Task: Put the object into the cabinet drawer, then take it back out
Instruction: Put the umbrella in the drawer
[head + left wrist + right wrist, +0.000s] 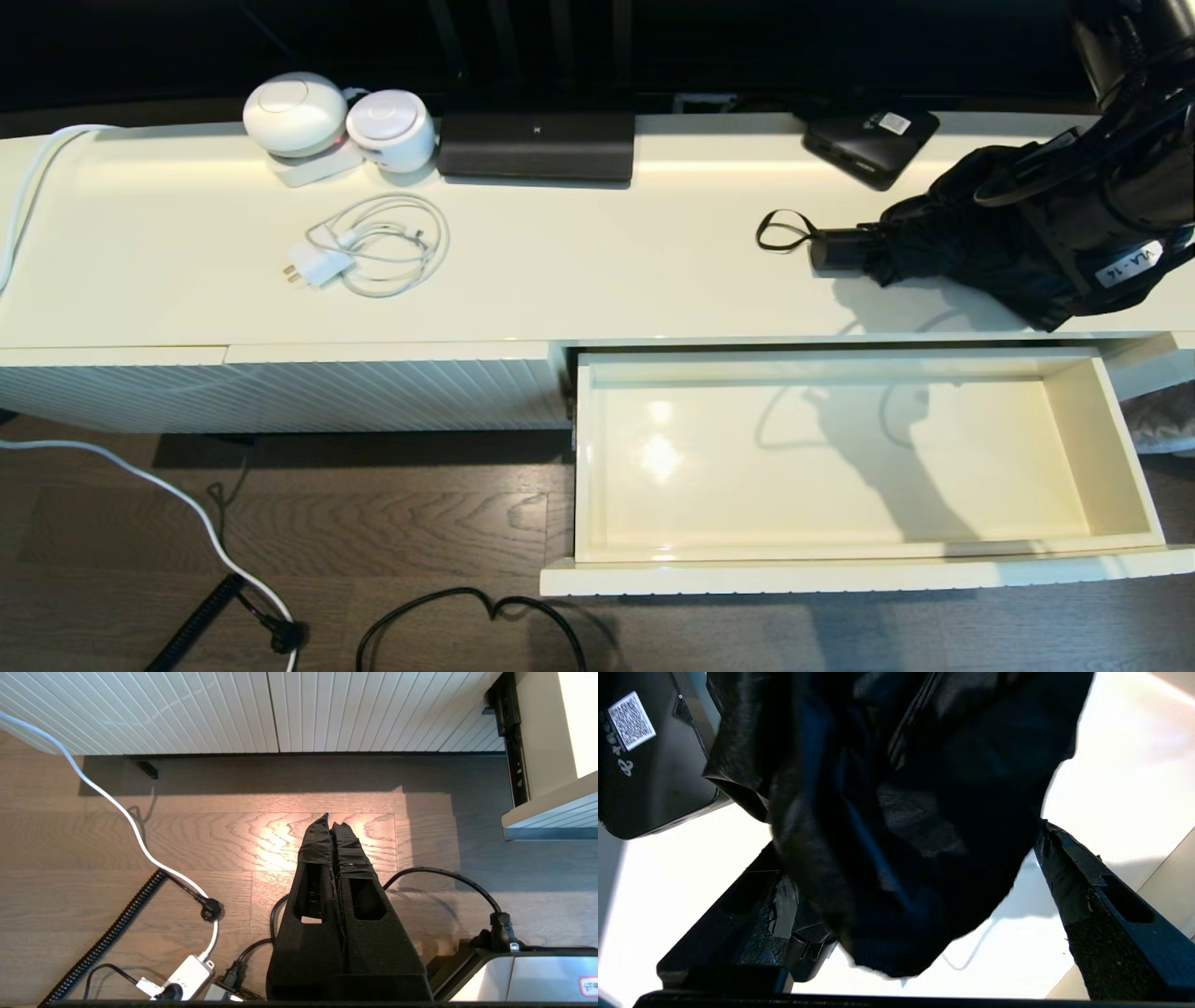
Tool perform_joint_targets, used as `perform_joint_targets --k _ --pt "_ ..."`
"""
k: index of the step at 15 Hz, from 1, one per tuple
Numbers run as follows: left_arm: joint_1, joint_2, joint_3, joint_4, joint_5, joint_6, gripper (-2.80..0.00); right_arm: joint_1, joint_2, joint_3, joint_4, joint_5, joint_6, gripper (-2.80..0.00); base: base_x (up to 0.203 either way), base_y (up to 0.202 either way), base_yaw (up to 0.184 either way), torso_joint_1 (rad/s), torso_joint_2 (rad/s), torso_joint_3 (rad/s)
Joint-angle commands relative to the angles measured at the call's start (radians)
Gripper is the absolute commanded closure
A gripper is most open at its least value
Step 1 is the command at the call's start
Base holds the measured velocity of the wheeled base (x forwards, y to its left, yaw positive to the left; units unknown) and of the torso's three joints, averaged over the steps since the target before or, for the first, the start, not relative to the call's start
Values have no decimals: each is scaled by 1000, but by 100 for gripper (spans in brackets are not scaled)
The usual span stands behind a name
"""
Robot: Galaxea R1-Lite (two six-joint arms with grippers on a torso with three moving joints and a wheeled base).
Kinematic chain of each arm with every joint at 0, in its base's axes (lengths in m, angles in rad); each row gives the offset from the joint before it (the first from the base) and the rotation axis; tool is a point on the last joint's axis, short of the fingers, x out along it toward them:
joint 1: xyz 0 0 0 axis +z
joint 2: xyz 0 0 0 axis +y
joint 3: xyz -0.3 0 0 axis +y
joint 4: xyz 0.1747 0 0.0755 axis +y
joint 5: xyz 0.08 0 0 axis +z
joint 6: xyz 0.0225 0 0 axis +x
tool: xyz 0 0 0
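Note:
The black folding umbrella (952, 238) lies on the right end of the cabinet top, with its short handle (838, 250) and wrist loop (782, 230) pointing left. My right gripper (1060, 233) is open and straddles the wrinkly fabric (896, 812). One finger (1069, 877) stands clear of the cloth and the other is partly hidden behind it. Below, the cream drawer (840, 467) is pulled fully out, its glossy inside bare. My left gripper (332, 820) is shut with nothing in it, low over the wood floor left of the drawer's corner (551, 812); it does not show in the head view.
A flat black box with a white label (868, 140) sits just behind the umbrella. Farther left on the top are a coiled white charger cable (373, 245), two round white devices (299, 114) and a black slab (537, 145). Cables (467, 602) lie on the floor.

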Motion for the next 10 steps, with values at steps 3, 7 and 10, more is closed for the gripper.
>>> perform_joint_targets --k 3,7,10 --pt "0 0 1 0 0 0 0 -52 33 16 -9 28 8 -280 0 0 0 0 0 0" --pt "0 0 1 0 0 0 0 -103 45 31 -60 122 -8 -280 0 0 0 0 0 0" --pt "1 0 0 0 0 0 0 -115 53 33 -78 147 -20 -280 0 0 0 0 0 0"
